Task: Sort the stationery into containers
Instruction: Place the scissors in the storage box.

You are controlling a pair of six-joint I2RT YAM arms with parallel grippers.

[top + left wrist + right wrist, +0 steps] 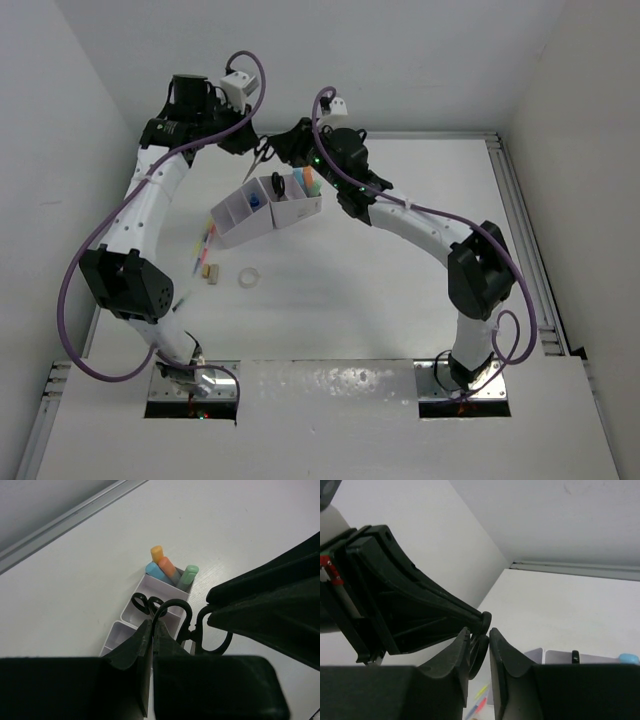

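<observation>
- Left gripper (152,625): narrow, fingers pinched on black-handled scissors (174,601), held in the air above the organiser, handle loops pointing toward the right arm.
- Right gripper (480,632): narrow, its 2 fingers closed on 1 handle loop of the same scissors, tip to tip with the left gripper.
- Desk organiser (262,228): pale lilac-white, a slanted row of compartments, standing on the white table (380,300) below and in front of both grippers.
- Second pair of scissors (278,185): black loops up, standing in a middle compartment.
- Capsule-shaped markers (167,565): 4 short pieces, 2 orange, 1 blue, 1 green, upright in the end compartment to the right of the second pair in the top view.
- Blue-capped bottle (256,200): in the compartment on the other side of the second pair.
- Pastel pens (207,238): lying loose on the table, just left of the organiser, beside the left arm.
- Small tan piece (209,271): on the table near the pens, kind not discernible.
- Clear tape ring (249,277): flat on the table, in front of the organiser, apart from it.
</observation>
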